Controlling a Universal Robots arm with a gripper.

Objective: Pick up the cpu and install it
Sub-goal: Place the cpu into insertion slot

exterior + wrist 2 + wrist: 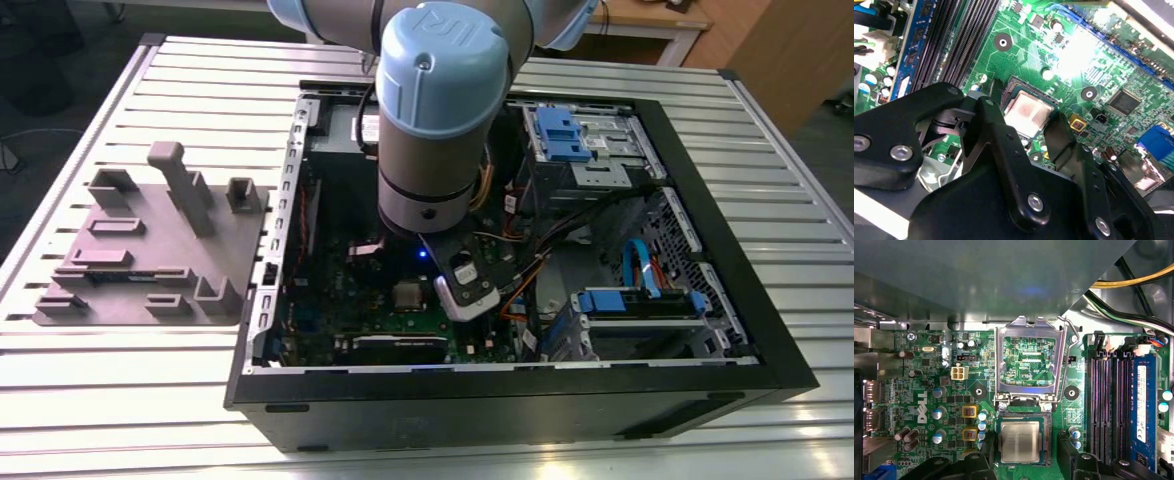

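The cpu (1020,441) is a small silvery square lying flat in its socket on the green motherboard (929,405); the second wrist view shows the cpu (1026,112) with a pale glare on its top. My gripper (1027,446) is open. Its black fingers (988,455) stand on either side of the cpu with a small gap on each side, and they hold nothing. The socket's metal load plate (1026,327) is swung up and open behind the cpu, its lever (1070,337) raised. In the exterior view the arm's wrist (461,285) reaches down into the open computer case (507,400).
Black memory slots (1106,405) and a blue memory stick run beside the socket. Yellow and black cables (1134,282) cross one corner. A grey fixture plate (147,250) lies on the slatted table at the exterior view's left. Blue drive brackets (561,130) sit inside the case.
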